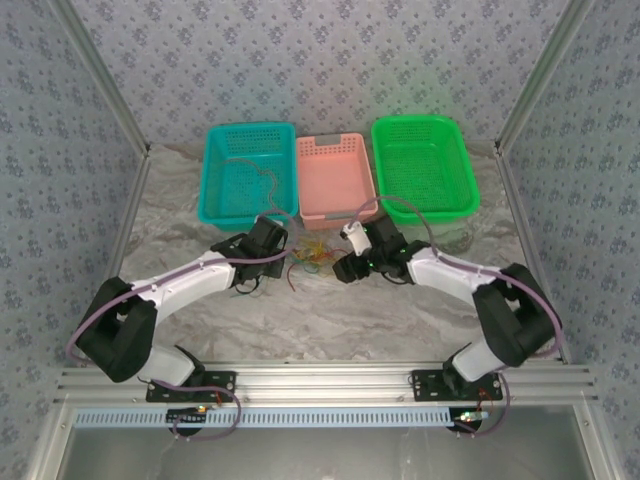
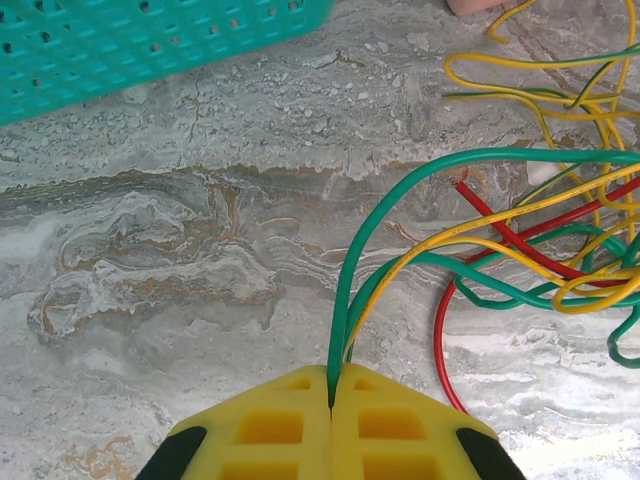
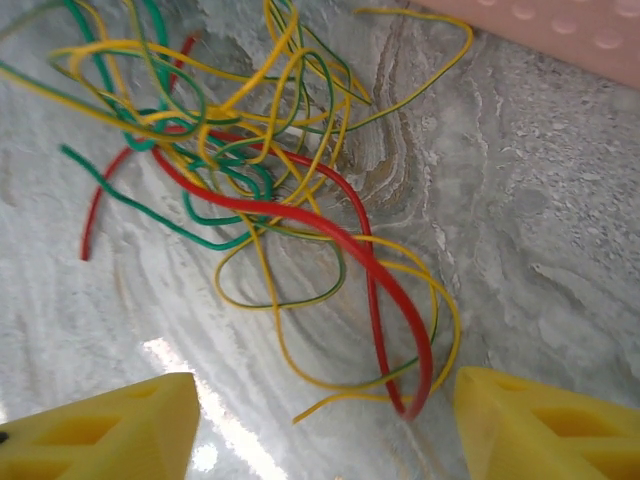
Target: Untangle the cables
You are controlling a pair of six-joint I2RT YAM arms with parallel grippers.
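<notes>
Blue-grey flower-patterned walls [image 1: 300, 60] close in a grey-white marbled tabletop [image 1: 400, 310]. At its back stand a teal plastic mesh basket [image 1: 210, 190], a pink basket [image 1: 330, 142] and a green basket [image 1: 425, 122]. The left gripper [image 2: 332, 395] is pressed together on a green and a yellow strand of the thin tangled cables [image 1: 310, 258], heaped before the pink basket; the right gripper [image 3: 320, 425] stands spread over them

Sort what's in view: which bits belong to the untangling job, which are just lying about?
Job:
cables, one tangle on the table
left gripper, jaws shut on a green and a yellow strand
right gripper, jaws open over the tangle

Lying about:
teal basket
pink basket
green basket
</notes>
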